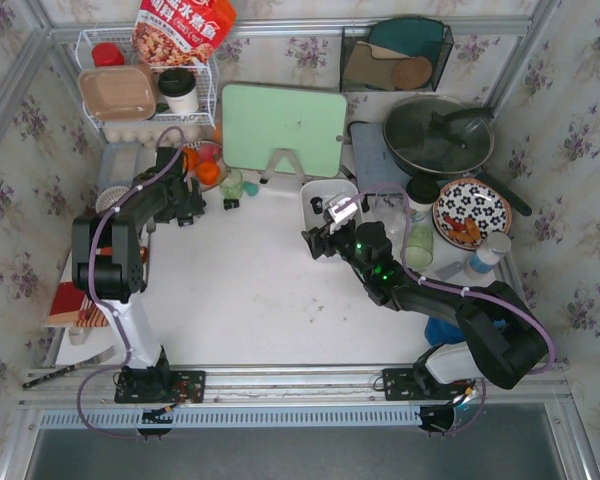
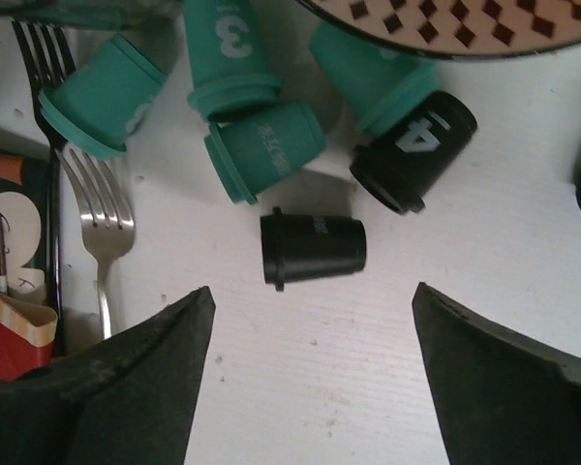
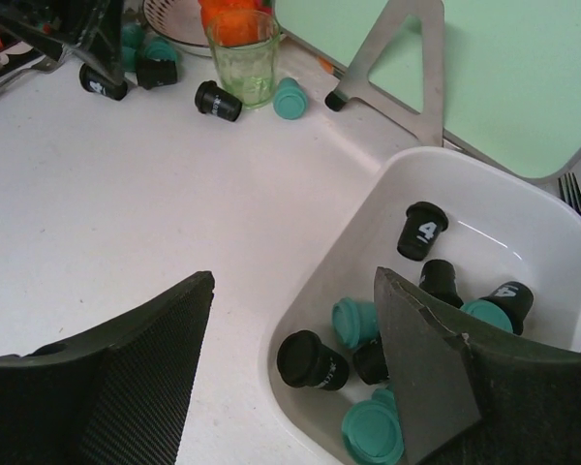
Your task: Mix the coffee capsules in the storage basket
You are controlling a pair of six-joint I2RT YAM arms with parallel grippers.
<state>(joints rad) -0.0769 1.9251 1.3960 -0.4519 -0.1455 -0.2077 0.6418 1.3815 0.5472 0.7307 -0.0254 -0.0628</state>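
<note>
So the capsules (image 3: 353, 322) are split between two spots. A bunch of them, black and teal together, lie tumbled in the basket (image 3: 523, 242) at the lower right of the right wrist view, mostly piled against its near wall. The rest are loose on the surface (image 3: 126, 194), upper left of that view, around a glass (image 3: 242, 58). The left wrist view shows part of that cluster close up. There are teal ones across the top, a black capsule (image 2: 313, 249) on its side dead centre, apart from the others, and a fork (image 2: 92, 194) at the left edge.

The left gripper (image 2: 312, 300) has its jaws wide with nothing between them. The black capsule lies just beyond the tips, on the centreline. My read is it's lined up there because that loner is the easiest to take without bumping its neighbours.

The right gripper (image 3: 295, 281) is wide too and holds nothing. One finger hangs over bare surface and the other over the basket's inside, so the near wall sits between them. Looks parked there, maybe to steady the basket or to stir, can't say which. With plenty of capsules outside, I'd guess roughly halfway.
</note>
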